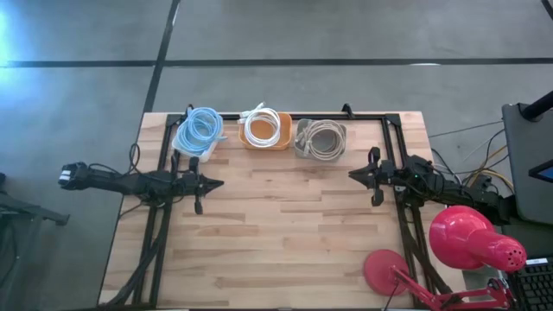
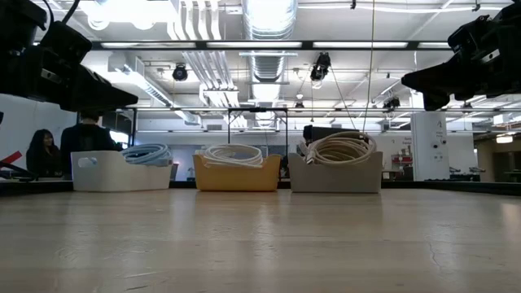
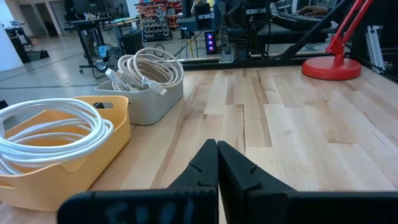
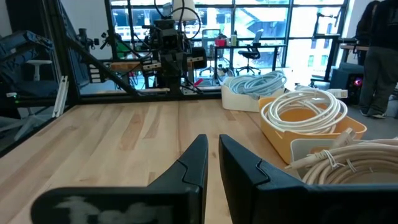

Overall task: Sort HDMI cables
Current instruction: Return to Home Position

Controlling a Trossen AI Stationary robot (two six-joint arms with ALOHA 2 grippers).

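Note:
The HDMI cables lie coiled in three bins along the table's far edge. Light blue coils (image 1: pixel 200 128) fill a white bin (image 2: pixel 122 173). White coils (image 1: pixel 263 128) fill an orange bin (image 2: pixel 236 176), and beige coils (image 1: pixel 321 138) fill a grey bin (image 2: pixel 335 176). My left gripper (image 1: pixel 220 182) hovers at the table's left, shut and pointing right, with nothing in it. My right gripper (image 1: pixel 352 174) hovers at the table's right and points left. Its fingers are nearly together, with only a thin slit and nothing between them (image 4: pixel 212 149).
A red desk lamp (image 1: pixel 471 238) with a round base (image 1: pixel 389 269) stands at the near right corner. Black frame rails (image 1: pixel 397 138) run along the table's sides and far edge. The bare wooden top (image 1: pixel 285 233) lies between the arms. People (image 2: pixel 81 138) are in the room behind.

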